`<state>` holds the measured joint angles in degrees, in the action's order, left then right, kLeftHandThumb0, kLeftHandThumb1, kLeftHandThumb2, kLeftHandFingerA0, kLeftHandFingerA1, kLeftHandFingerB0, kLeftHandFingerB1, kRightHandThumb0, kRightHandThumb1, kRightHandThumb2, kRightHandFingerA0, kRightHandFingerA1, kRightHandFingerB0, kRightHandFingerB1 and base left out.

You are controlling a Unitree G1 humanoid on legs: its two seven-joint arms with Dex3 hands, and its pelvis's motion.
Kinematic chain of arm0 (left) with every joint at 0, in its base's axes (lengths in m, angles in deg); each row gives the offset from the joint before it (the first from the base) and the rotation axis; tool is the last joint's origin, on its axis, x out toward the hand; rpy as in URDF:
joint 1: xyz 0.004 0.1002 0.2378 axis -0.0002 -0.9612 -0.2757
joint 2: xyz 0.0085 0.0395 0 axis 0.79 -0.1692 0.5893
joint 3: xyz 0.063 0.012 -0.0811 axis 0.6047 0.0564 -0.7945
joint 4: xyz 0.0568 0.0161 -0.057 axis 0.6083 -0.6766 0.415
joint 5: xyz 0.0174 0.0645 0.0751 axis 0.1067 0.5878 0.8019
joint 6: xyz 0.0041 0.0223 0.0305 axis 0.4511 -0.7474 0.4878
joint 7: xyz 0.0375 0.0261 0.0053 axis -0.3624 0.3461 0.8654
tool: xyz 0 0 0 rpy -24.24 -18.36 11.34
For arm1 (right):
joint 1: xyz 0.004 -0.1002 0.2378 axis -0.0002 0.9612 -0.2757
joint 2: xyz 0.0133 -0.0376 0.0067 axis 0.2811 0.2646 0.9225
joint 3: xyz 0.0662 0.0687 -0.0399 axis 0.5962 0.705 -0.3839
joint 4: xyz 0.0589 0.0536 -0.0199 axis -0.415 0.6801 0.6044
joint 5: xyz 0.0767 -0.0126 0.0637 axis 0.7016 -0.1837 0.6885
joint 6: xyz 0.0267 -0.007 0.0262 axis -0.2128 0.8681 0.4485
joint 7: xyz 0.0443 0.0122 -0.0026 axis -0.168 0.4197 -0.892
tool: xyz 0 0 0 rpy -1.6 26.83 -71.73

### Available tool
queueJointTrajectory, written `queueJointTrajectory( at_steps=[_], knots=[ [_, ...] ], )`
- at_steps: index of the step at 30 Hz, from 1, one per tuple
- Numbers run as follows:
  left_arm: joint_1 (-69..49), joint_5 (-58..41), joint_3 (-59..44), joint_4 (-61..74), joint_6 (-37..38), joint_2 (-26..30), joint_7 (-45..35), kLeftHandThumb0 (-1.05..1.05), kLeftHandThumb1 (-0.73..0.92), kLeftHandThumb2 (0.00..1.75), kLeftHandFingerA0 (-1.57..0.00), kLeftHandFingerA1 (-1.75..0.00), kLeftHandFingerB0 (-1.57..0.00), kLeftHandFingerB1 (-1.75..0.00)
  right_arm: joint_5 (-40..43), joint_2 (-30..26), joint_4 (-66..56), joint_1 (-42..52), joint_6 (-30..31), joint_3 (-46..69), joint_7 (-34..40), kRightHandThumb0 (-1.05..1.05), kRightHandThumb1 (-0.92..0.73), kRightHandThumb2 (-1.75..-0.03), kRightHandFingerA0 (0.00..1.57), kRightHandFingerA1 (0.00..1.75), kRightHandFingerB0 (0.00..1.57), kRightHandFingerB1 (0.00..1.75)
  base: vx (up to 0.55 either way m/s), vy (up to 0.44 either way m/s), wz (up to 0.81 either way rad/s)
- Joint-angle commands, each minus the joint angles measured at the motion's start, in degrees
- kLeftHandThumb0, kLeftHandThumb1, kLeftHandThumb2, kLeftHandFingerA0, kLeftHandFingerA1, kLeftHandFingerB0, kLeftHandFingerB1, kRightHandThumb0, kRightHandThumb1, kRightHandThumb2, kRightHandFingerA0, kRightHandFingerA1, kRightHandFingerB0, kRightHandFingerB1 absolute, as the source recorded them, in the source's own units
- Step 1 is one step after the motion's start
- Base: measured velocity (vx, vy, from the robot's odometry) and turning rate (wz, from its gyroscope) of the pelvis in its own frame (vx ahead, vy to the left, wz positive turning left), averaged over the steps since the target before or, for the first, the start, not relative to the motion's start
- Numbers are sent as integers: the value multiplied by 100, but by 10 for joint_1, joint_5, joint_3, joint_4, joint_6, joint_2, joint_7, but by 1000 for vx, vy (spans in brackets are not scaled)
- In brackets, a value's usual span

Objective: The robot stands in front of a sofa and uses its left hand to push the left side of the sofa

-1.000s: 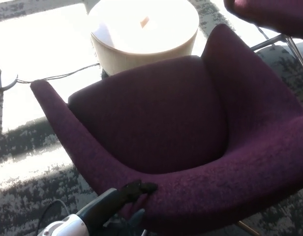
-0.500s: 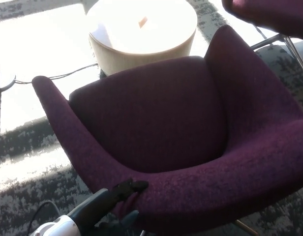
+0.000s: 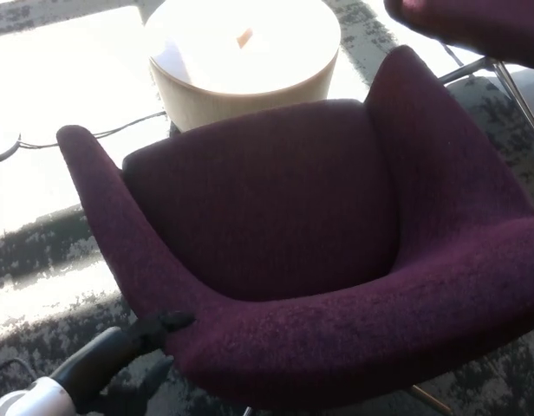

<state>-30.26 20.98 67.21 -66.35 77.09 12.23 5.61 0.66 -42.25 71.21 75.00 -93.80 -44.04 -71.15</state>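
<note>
A dark purple sofa chair (image 3: 276, 225) fills most of the head view, with its seat facing away from me. My left hand (image 3: 133, 364) comes in from the bottom left on a white and black forearm. Its black fingers (image 3: 167, 322) are spread apart and rest against the outer left side of the sofa's near rim, with nothing held. The lower fingers are partly hidden in the shadow under the sofa. My right hand does not show.
A round beige table (image 3: 245, 65) stands beyond the sofa in bright sunlight. A thin cable (image 3: 120, 132) runs across the floor at the left. Another purple chair (image 3: 475, 22) on metal legs (image 3: 514, 87) is at the top right. Grey patterned carpet (image 3: 42, 295) lies underneath.
My left hand has slid to the left along the sofa's near rim. The whole view has shifted a little, so the camera has moved.
</note>
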Motion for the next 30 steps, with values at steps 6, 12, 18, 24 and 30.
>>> queueJointTrajectory(
  at_steps=[6, 12, 18, 24, 30],
  knots=[
    [4, -41, -62, -64, 37, 47, -30, -86, 92, 79, -5, -35, -4, -27, 9, -4, 3, 3, 4, 6, 0, -60, -79, -64, 44, 36, 49, 37, 0, 0, 0],
    [-6, -51, -85, -105, 44, 55, -35, -86, 91, 77, -4, -34, -5, -26, -2, -8, 4, 6, 6, -4, 7, -61, -80, -65, 42, 36, 48, 38, 0, 0, 0],
    [-7, -46, -91, -139, 56, 53, -30, -78, 75, 117, 0, -39, -6, -28, 4, -5, 5, 8, 5, -1, 4, -61, -78, -65, 42, 37, 49, 39, 0, 0, 0],
    [-7, -35, -86, -163, 81, 50, -13, -78, 75, 117, 0, -41, -8, -31, 10, -5, 4, 10, -4, 4, -1, -57, -78, -64, 44, 38, 51, 39, 0, 0, 0],
    [0, -35, -86, -169, 84, 42, -5, -83, 77, 118, 0, -42, -12, -30, 10, -2, 5, 8, 2, 5, 1, -56, -78, -64, 45, 38, 50, 38, 0, 0, 0]
  ],
)
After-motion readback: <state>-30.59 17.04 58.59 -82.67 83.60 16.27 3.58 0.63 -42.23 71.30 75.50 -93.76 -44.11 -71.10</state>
